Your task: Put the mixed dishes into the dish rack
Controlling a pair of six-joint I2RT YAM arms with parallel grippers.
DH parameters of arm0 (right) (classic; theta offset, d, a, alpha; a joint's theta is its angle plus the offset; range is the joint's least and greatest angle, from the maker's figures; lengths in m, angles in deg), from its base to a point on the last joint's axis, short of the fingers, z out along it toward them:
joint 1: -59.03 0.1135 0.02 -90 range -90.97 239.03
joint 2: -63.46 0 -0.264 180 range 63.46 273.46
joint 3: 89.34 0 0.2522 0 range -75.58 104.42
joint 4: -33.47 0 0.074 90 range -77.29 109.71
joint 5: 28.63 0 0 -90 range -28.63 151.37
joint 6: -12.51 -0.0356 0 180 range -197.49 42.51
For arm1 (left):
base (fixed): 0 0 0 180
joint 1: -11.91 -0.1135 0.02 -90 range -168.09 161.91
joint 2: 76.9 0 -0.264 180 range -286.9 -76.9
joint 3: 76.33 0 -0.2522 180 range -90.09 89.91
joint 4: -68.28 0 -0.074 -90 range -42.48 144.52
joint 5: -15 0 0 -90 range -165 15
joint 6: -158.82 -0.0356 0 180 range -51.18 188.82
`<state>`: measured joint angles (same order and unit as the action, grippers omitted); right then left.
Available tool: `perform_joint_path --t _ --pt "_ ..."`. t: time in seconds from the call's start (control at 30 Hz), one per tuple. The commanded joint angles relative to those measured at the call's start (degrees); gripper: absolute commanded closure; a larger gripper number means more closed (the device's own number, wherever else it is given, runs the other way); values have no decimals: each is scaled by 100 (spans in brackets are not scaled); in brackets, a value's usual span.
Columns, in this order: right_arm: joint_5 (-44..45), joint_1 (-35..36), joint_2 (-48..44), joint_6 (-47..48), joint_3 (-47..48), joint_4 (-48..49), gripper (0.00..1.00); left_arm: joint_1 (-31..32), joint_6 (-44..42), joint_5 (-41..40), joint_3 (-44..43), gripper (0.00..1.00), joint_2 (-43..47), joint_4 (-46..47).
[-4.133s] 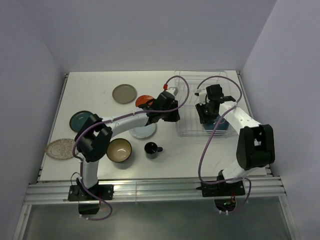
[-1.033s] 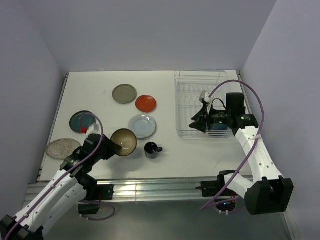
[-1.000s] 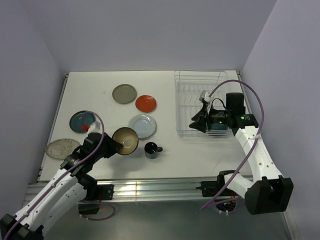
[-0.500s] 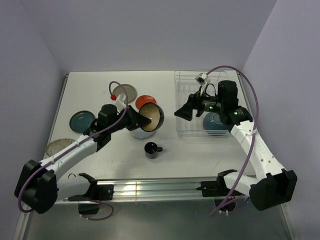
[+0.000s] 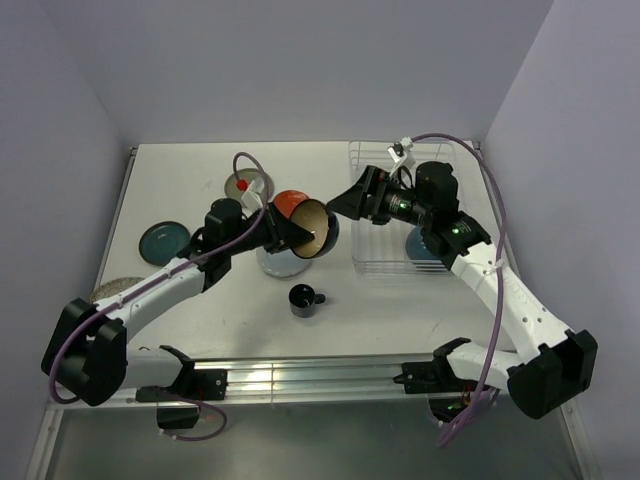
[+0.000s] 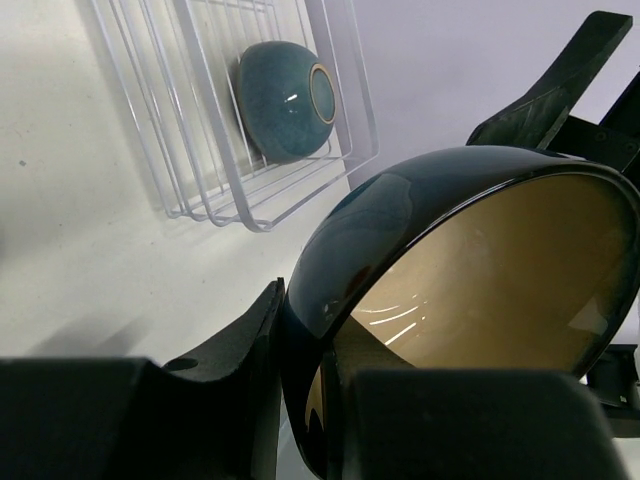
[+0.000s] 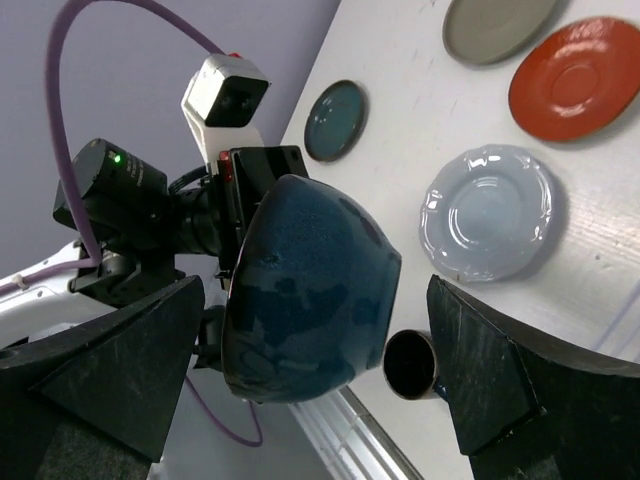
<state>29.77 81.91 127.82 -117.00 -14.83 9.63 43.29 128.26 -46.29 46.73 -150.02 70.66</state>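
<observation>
My left gripper (image 5: 283, 232) is shut on the rim of the dark blue bowl (image 5: 308, 228), holding it tilted above the table's middle, tan inside facing the dish rack (image 5: 385, 262). The left wrist view shows the bowl (image 6: 480, 260) pinched between my fingers (image 6: 240, 350). My right gripper (image 5: 346, 198) stands open just right of the bowl; in the right wrist view its dark blue outside (image 7: 310, 290) sits between my spread fingers (image 7: 120, 360), not gripped. A teal-blue bowl (image 5: 428, 243) lies in the rack (image 6: 230, 110). The black mug (image 5: 305, 298) stands below.
The orange-red plate (image 7: 580, 80), grey-olive plate (image 7: 495, 25) and pale blue-white plate (image 7: 490, 215) lie on the table under and behind the held bowl. A teal plate (image 5: 162, 238) and a speckled plate (image 5: 108, 290) lie far left. Walls close in on three sides.
My left arm carried the dark blue bowl from the front left up to the centre. My right gripper opened, left the teal-blue bowl in the rack and swung left toward the held bowl.
</observation>
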Motion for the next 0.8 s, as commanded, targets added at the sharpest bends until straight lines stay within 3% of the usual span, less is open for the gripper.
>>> perform_joint_path --t 0.0,0.33,0.77 --pt "206 182 120 -382 200 270 0 26 94 258 -446 100 26 794" --pt "558 402 209 -549 -177 384 0 44 59 276 -613 100 -62 785" --pt "84 543 367 -918 -318 622 1 44 -2 205 -858 100 -334 812"
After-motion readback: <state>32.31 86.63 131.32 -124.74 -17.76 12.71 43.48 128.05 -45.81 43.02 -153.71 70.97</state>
